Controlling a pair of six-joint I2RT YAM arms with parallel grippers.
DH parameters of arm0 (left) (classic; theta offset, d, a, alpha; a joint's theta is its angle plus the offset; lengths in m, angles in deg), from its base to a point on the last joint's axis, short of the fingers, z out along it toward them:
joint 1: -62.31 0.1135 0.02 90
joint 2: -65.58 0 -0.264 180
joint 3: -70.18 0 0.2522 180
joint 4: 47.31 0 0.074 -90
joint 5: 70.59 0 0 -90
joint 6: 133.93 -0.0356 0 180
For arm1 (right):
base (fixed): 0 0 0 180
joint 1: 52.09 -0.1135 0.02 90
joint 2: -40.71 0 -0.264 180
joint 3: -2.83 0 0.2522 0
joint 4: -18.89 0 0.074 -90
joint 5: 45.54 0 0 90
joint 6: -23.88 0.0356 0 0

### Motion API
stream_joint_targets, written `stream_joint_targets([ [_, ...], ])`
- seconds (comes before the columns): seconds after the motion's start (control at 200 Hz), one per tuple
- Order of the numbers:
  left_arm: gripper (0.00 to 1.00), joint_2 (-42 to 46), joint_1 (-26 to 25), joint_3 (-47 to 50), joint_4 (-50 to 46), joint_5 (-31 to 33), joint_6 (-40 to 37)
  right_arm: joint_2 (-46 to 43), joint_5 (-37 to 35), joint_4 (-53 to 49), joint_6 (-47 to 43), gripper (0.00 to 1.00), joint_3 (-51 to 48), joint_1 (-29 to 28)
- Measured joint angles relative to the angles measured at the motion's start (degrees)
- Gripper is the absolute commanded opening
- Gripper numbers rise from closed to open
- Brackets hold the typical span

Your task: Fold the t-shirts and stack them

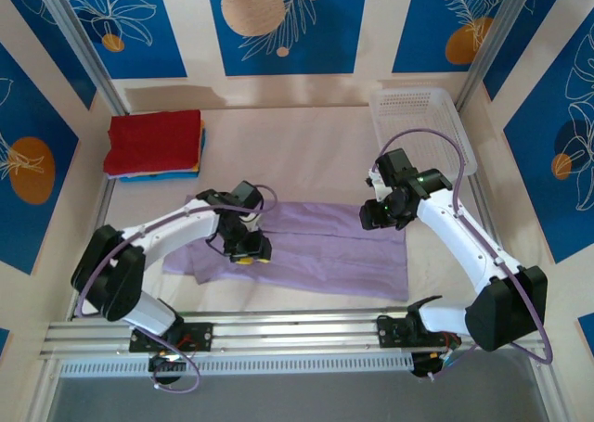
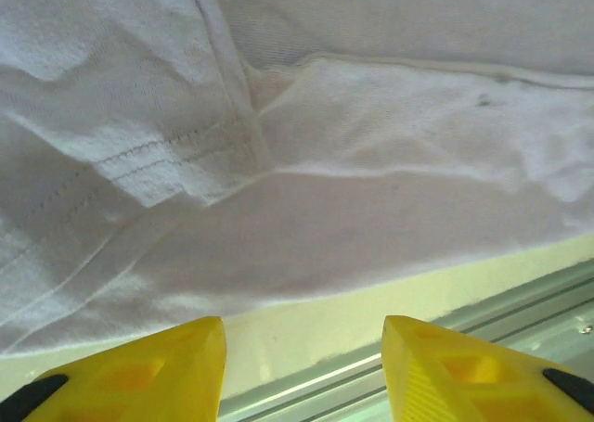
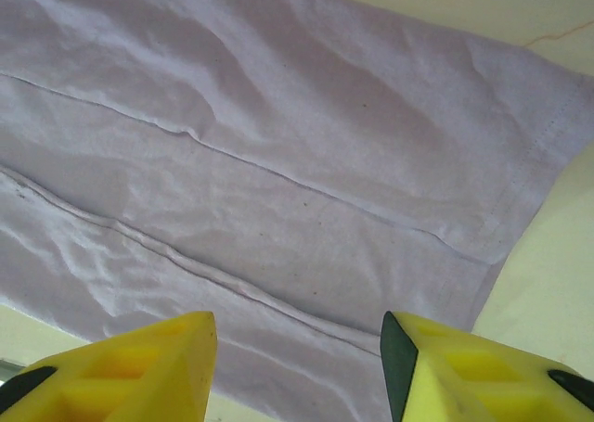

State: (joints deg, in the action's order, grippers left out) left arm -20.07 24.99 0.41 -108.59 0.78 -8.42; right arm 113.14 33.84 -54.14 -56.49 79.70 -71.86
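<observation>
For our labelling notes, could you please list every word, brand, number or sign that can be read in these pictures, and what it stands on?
None can be read. The lavender t-shirt is plain cloth with seams only. The folded stack of t-shirts and the white basket show no print. The blue wall panels bear only drawn flowers and circles.

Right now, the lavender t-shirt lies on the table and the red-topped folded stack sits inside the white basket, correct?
Not inside: the top external view shows the red-topped stack on the table at far left, the white basket at far right. The lavender t-shirt does lie on the table.
</observation>
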Motion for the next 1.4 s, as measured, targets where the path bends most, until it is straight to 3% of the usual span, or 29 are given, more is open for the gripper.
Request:
stream_joint_targets([
  [0.135,0.52,2.4,0.4,-3.0,-3.2,1.8,0.2,0.0,1.4,0.5,1.4,0.52,0.0,-0.3],
  [0.23,0.52,3.9,3.5,-5.3,-5.2,3.1,-0.6,0.3,3.1,1.1,3.7,0.52,0.0,-1.0],
  [0.525,0.51,5.5,33.3,-7.4,-6.7,5.1,-9.9,3.1,11.4,7.8,16.0,0.57,-5.0,-4.9],
  [0.69,0.50,-2.1,42.8,-9.9,-4.5,4.0,-14.8,4.3,16.1,13.6,24.0,0.59,-8.9,-5.7],
  [0.85,0.47,-8.3,45.9,-12.3,-2.3,2.3,-16.7,4.4,19.0,17.9,29.1,0.59,-11.1,-5.7],
  [1.135,0.35,-15.5,46.5,-15.9,0.2,0.6,-18.8,6.2,20.3,20.0,31.3,0.59,-11.2,-5.8],
  [1.326,0.00,-16.7,46.5,-15.9,0.5,-0.3,-19.5,8.2,20.7,20.9,31.5,0.59,-11.2,-5.8],
  [1.401,0.00,-16.7,46.5,-15.9,0.8,-0.8,-19.3,8.8,20.8,21.0,31.5,0.59,-11.2,-5.8],
])
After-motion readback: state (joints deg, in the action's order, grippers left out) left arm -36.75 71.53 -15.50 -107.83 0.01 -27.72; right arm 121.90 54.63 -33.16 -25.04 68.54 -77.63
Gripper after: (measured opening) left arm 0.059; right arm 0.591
